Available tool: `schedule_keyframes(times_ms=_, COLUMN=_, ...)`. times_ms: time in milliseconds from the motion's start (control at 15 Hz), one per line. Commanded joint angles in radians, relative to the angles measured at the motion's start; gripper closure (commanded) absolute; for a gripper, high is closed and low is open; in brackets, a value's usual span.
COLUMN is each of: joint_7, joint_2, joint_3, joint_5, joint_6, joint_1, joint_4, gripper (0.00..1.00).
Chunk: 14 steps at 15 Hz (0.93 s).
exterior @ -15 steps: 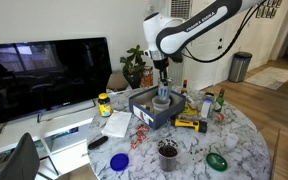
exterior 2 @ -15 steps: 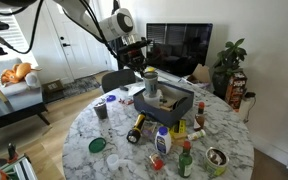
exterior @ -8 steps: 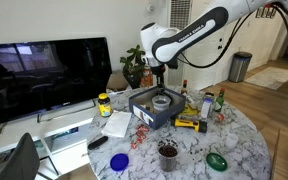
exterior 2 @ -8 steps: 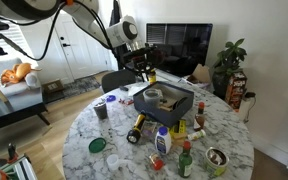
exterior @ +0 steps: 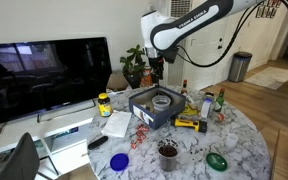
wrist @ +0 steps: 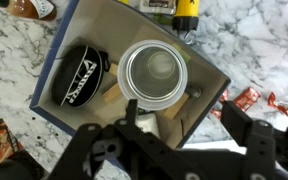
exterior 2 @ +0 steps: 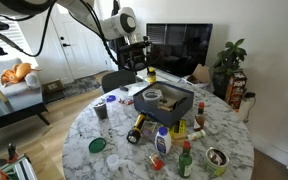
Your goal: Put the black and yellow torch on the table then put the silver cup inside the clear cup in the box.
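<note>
Hanging straight above the box [wrist: 102,30], the gripper [wrist: 179,125] was well clear of everything, in both exterior views too [exterior: 156,68] [exterior 2: 136,62]. In the wrist view its 2 fingers [wrist: 124,130] were spread wide with nothing between them: released, empty, touching nothing.

The silver cup [wrist: 156,68] lay directly below the gripper and slightly ahead of the fingertips, upright, with its long axis vertical and its mouth facing the camera. It sat nested in the clear cup [wrist: 121,78], whose pale rim ringed it all round. Both were inside the box, toward the wall nearest the torch, with a dark oval item [wrist: 79,78] just beside them in the same box.

The black and yellow torch [wrist: 187,10] lay on its side on the counter [wrist: 264,40], outside the box and just beside its wall, seen also in both exterior views [exterior: 189,123] [exterior 2: 137,130].

Judgement: both placements looked done. Any coming move turned on that vertical line, so the gripper needed only to pull straight up. A sideways drift at low height could clip the cup rim.
</note>
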<state>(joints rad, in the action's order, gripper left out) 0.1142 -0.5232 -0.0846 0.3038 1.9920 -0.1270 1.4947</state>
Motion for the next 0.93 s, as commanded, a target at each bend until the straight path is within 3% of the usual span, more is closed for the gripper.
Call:
schedule_keyframes(times_ms=0, joint_7=-0.116, joint_2=0.116, joint_3=0.003, joint_5=-0.115, joint_6=0.01, joint_1=0.008, joint_4=0.089, gripper=0.0)
schedule_keyframes(times_ms=333, joint_7=-0.282, joint_2=0.242, joint_3=0.013, joint_5=-0.233, joint_6=0.065, joint_1=0.016, joint_4=0.182, gripper=0.0)
schedule_keyframes(times_ms=533, joint_7=-0.357, joint_2=0.299, joint_3=0.029, joint_5=-0.212, joint_6=0.095, joint_1=0.007, joint_4=0.238, gripper=0.0)
schedule_keyframes(times_ms=600, joint_7=-0.308, joint_2=0.234, joint_3=0.021, joint_5=-0.214, joint_6=0.045, joint_1=0.008, joint_4=0.14, gripper=0.0)
schedule_keyframes(times_ms=867, joint_7=-0.333, joint_2=0.271, joint_3=0.025, joint_5=-0.213, joint_6=0.063, joint_1=0.01, joint_4=0.187, gripper=0.0)
